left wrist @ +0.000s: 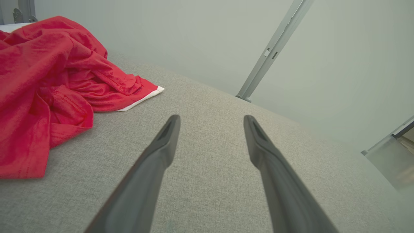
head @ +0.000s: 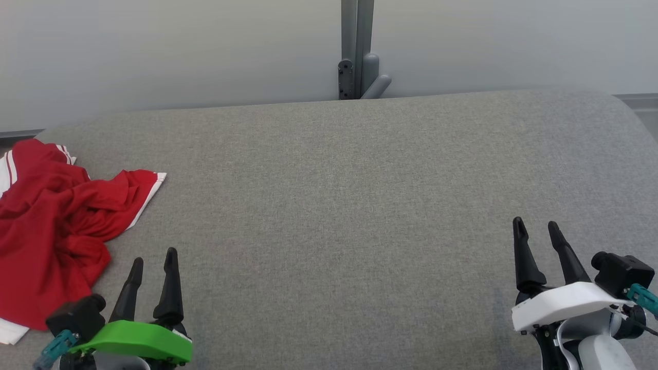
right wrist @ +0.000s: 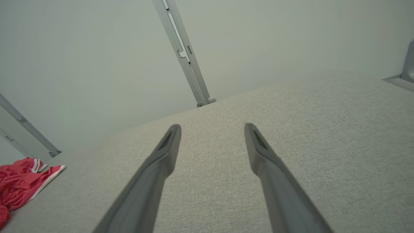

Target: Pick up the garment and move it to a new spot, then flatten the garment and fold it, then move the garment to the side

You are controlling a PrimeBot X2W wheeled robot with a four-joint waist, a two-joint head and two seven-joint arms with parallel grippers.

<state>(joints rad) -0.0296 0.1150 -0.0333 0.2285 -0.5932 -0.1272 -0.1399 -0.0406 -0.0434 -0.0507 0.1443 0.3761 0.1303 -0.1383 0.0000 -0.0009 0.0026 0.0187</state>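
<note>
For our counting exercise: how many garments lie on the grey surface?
1. The red garment lies crumpled at the far left of the grey surface, just left of the left tool; another could hide beneath its folds.

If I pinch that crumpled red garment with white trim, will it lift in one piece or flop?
Likely floppy: the crumpled red garment with white trim lies in soft bunched folds, so it should sag and unfurl. Probably light; the cloth looks thin. The woven grey surface may drag it.
</note>
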